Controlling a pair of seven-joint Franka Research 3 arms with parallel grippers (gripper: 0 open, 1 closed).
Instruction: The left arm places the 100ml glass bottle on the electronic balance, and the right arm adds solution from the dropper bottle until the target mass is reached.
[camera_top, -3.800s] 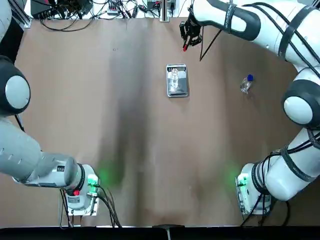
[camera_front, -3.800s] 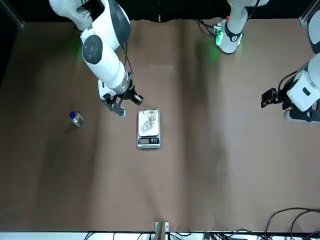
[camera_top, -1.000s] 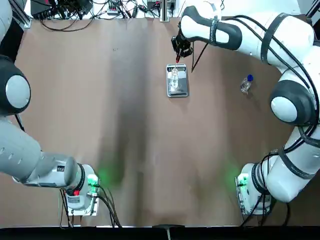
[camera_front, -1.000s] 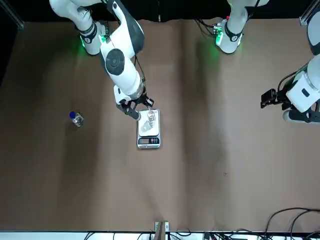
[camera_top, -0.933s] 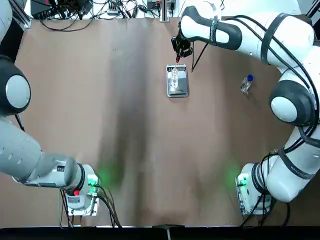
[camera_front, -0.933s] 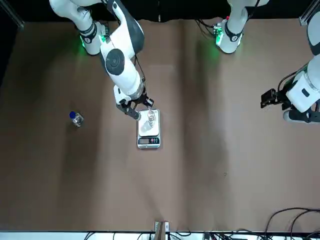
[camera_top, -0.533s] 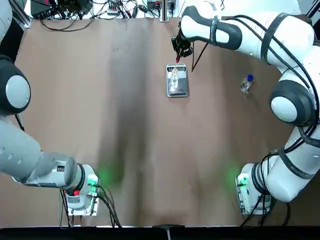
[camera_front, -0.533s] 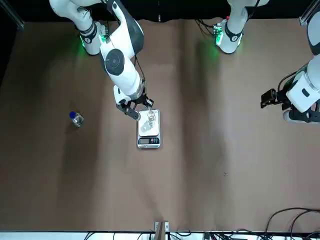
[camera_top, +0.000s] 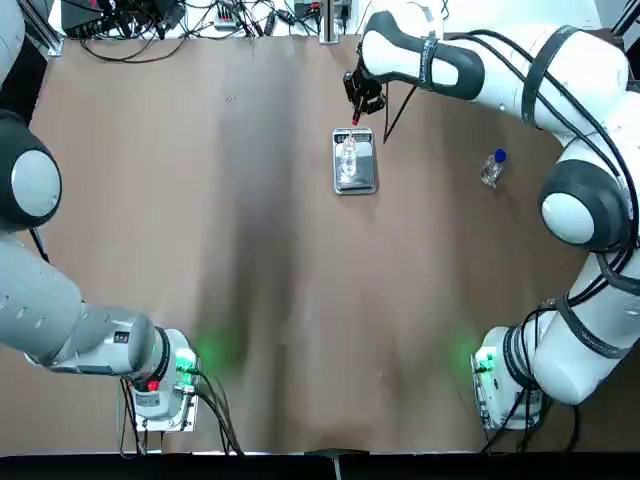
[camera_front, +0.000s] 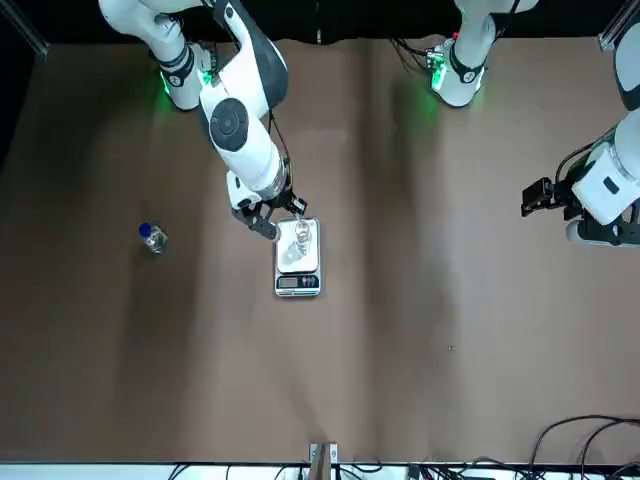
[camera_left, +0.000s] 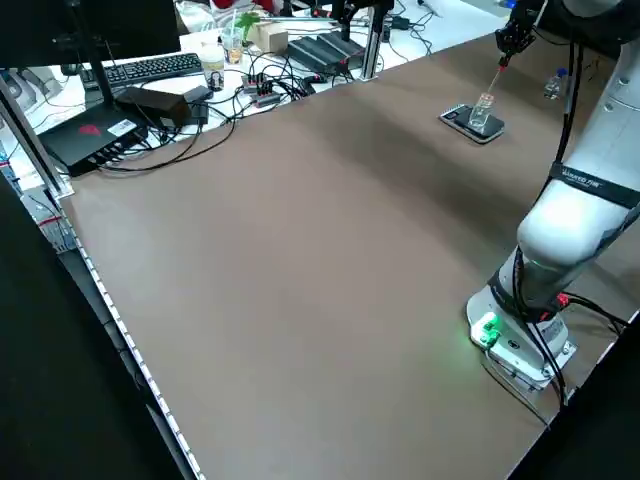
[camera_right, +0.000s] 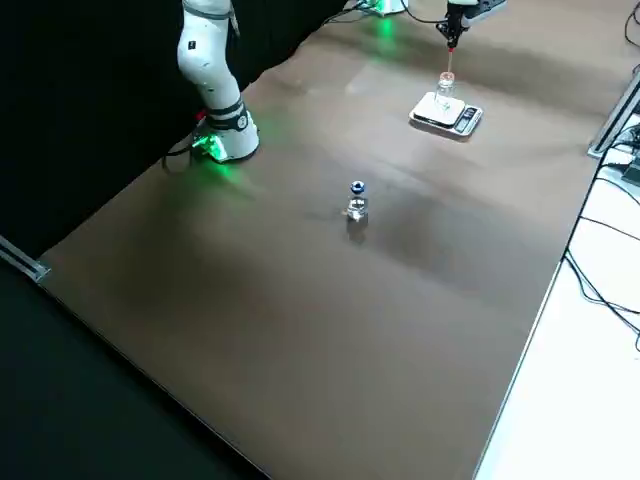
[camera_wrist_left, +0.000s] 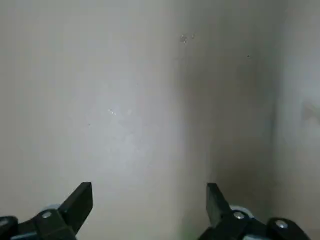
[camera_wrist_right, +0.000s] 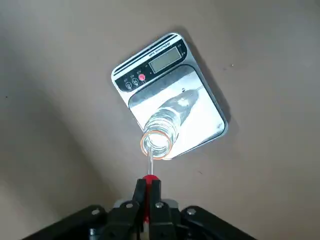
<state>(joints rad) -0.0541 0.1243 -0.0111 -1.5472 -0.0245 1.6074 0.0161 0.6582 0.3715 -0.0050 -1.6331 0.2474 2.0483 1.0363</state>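
My right jaws (camera_wrist_right: 149, 189) are clamped on the red bulb (camera_wrist_right: 150, 178) of the dropper, which sits between their tips. From the bulb, the dropper's thin clear glass tube (camera_wrist_right: 150, 162) runs down to the open mouth of the small clear glass bottle, its tip at or just inside the rim; I cannot tell how far in it reaches. These jaws hang above the electronic balance, at the side of it away from its display.

The 100ml glass bottle (camera_wrist_right: 164, 131) stands upright on the steel pan (camera_wrist_right: 196, 115) of the electronic balance (camera_wrist_right: 126, 96), just beyond and below my right jaws and apart from them. The display strip (camera_wrist_right: 166, 59) of the balance lies on the far side of the bottle from those jaws, with a row of buttons beside its screen; I cannot read a figure there.

The dropper bottle (camera_top: 493, 168), clear with a blue collar, is on the bench (camera_top: 290, 300), to the right of the balance and well apart from it, outside my jaws.

My left jaws (camera_wrist_left: 150, 192) are wide apart with bare bench between them. They hang over the bench well to the left of the balance, holding nothing, their arm parked there.
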